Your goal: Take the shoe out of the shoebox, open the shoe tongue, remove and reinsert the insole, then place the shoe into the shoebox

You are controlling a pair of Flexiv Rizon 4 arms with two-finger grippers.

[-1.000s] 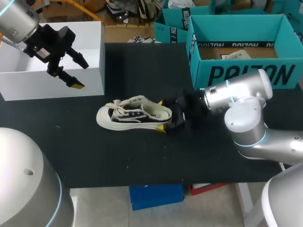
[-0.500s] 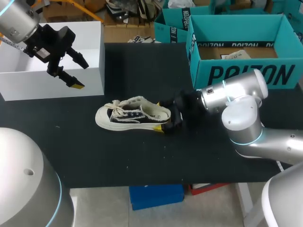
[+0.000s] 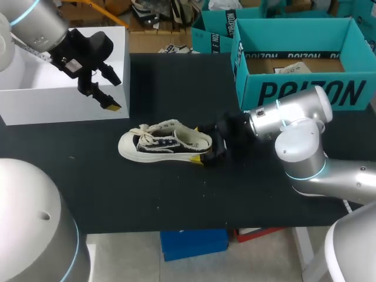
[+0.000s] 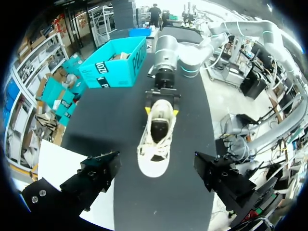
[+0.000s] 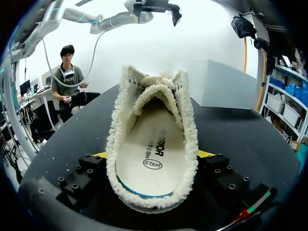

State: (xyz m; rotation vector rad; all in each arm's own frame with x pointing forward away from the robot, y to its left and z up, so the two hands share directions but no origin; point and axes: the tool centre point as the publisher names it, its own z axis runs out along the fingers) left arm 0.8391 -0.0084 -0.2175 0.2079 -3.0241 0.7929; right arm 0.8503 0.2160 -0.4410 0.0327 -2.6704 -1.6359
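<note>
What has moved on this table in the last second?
The left gripper, open, shifted rightward along the white box, nearer the cream canvas sneaker. The right gripper, clamped on the sneaker's heel, nudged it slightly leftward. The teal cardboard shoebox stayed put.

Table point(image 3: 176, 200) count: one. Shoe point(image 3: 164, 144) count: one. Insole point(image 5: 151, 161) count: one, seated inside the shoe. Box count: two, made up of one teal shoebox point(image 3: 305, 91) and one white box point(image 3: 64, 106). Quantity of robot arms: two, one entering from each side. Gripper count: two, designated left gripper point(image 3: 114, 93) and right gripper point(image 3: 203, 143). Quantity of fingers: two per gripper, four in total. Grippers clamped on the heel of the shoe: one, the right. Grippers with fingers spread wide: one, the left.
</note>
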